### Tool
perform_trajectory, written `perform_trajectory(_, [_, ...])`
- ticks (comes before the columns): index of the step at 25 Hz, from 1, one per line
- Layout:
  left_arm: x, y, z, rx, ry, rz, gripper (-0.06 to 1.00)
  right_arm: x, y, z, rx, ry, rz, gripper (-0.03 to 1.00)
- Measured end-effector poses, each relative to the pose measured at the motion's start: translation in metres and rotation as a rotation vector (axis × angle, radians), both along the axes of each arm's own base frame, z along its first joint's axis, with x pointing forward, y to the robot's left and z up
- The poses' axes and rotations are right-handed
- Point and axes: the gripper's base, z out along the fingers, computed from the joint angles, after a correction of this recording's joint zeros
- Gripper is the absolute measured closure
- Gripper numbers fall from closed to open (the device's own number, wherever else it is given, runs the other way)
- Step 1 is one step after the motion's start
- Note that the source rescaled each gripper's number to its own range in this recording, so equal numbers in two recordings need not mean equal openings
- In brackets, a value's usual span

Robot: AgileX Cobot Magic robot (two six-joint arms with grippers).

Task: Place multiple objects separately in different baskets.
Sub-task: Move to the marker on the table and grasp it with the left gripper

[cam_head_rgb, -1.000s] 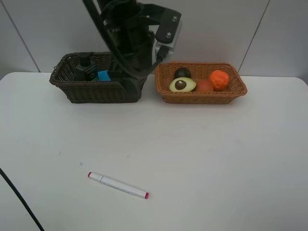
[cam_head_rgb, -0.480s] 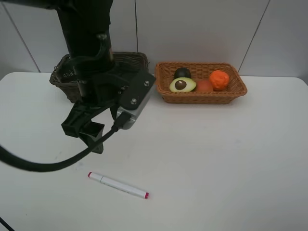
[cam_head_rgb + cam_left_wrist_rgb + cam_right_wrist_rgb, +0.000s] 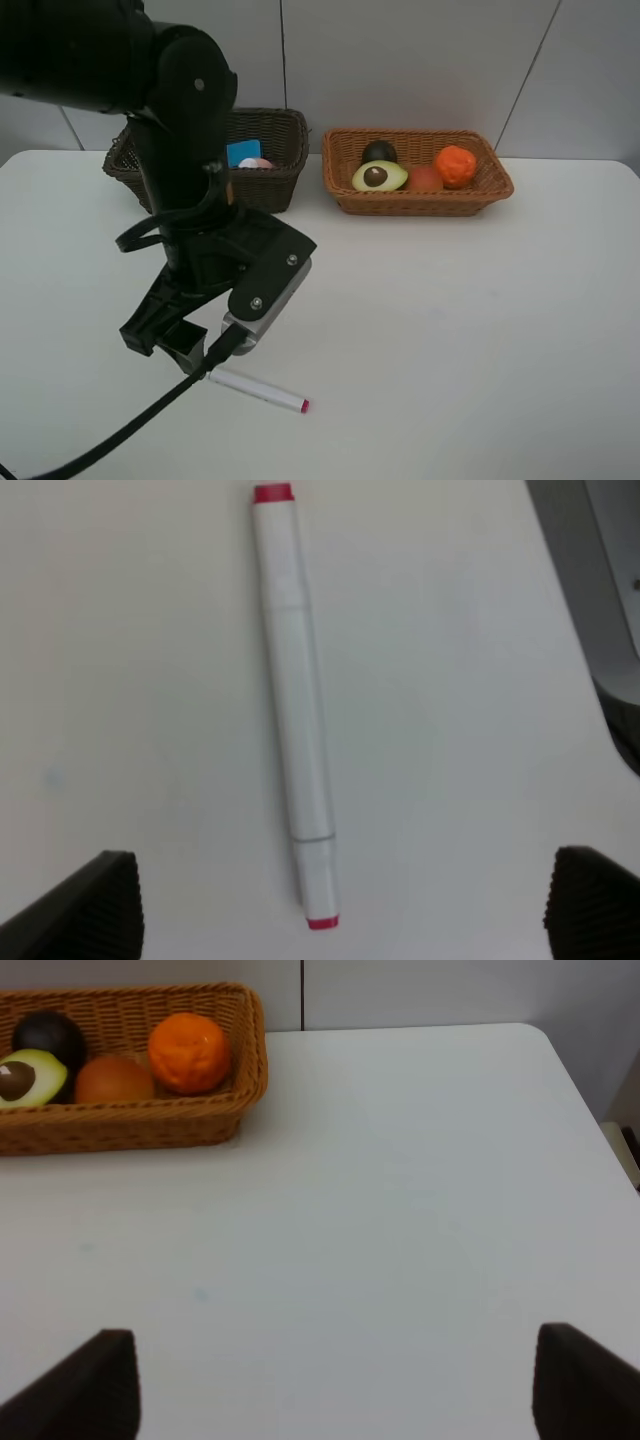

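1. Two rectangular woven wicker baskets stand side by side along the far edge of the white tabletop [image 3: 480, 330]: a dark brown, deeper basket [image 3: 262, 188] toward the far-left corner and a light orange-tan, shallower basket [image 3: 418, 198] just right of the middle.
2. The light basket holds four fruits: a halved avocado with its brown pit facing up [image 3: 379, 176], a dark round mangosteen [image 3: 379, 151] behind it, a red-orange peach [image 3: 425, 178] to its right, and a bumpy orange [image 3: 455, 165] at the basket's right end.
3. Inside the dark basket, a bright blue patch [image 3: 243, 152] and a small pink bottle [image 3: 256, 163] show above the front wall; the rest of its contents is hidden by the arm.
4. A white marker with red tips [image 3: 258, 390] lies flat on the tabletop near the front-left part, well apart from both baskets, with one end hidden under the arm's black cable.
5. The black left arm reaches down from the far-left, and the left gripper [image 3: 340, 905] hangs directly over the marker. In the left wrist view its two black fingertips [image 3: 85, 905] stand wide apart on either side of the pen, touching nothing.
6. The right gripper [image 3: 335, 1380] shows only in the right wrist view, where its jaws are spread wide and empty over bare tabletop toward the right edge, with the light basket farther ahead.
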Motion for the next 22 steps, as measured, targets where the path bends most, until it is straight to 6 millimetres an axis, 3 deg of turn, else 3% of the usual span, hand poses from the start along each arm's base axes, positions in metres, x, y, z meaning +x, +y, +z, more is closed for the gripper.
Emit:
perform_trajectory(14, [-0.013,0.01,-0.034,-0.006,-0.045,-0.012,-0.05,0.0,0.0,0.0,0.0,0.0,0.0,0.03])
perform_trajectory(22, [-0.014,0.003,-0.073,0.053,0.015,-0.062,-0.05,0.0,0.0,0.0,0.0,0.0,0.0,0.03])
